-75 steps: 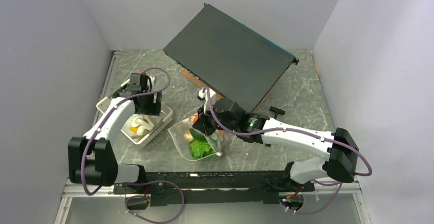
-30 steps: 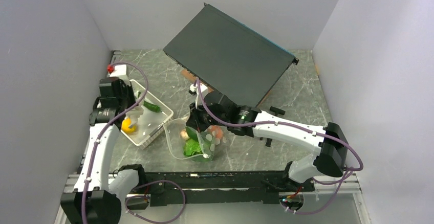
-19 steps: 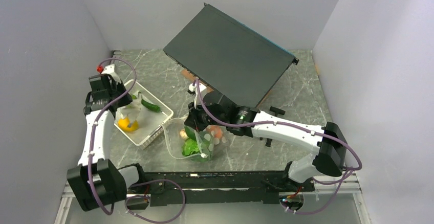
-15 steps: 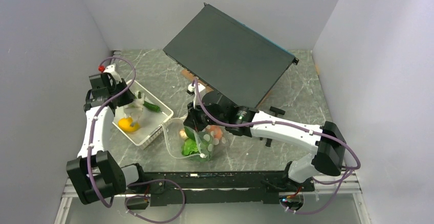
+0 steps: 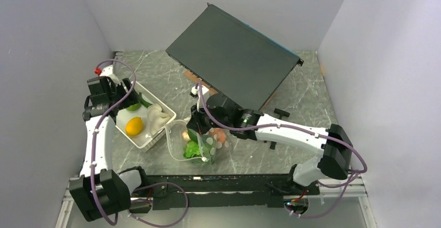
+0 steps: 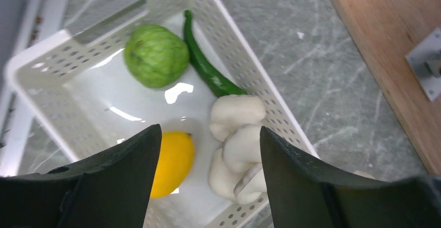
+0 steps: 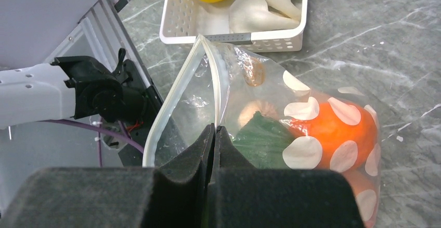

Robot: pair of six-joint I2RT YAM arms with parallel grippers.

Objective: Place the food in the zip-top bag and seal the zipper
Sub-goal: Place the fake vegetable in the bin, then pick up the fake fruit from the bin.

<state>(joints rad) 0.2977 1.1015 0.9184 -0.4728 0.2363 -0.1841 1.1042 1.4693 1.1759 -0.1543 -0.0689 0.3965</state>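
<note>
The zip-top bag (image 5: 193, 143) lies in front of the arms with its mouth held up. An orange (image 7: 333, 129), lettuce (image 7: 265, 139) and a mushroom (image 7: 255, 72) sit inside it. My right gripper (image 7: 215, 129) is shut on the zipper (image 7: 171, 103) at the mouth's edge. My left gripper (image 6: 209, 129) hangs open and empty above the white basket (image 6: 249, 66). That basket holds a lemon (image 6: 174, 163), white mushrooms (image 6: 236, 134), a round green fruit (image 6: 156, 56) and a slim green chili pepper (image 6: 208, 74). From above, the left gripper (image 5: 120, 93) is over the basket's far left corner.
A large black slab (image 5: 234, 64) leans over the back of the table, on a wooden board (image 6: 395, 56). The basket (image 5: 156, 137) stands right beside the bag's mouth. Grey walls close in on the left, right and back.
The left gripper rose out of the basket with the white mushrooms, then opened; the mushrooms now lie in the basket. The right gripper drew the bag's mouth a little left.
</note>
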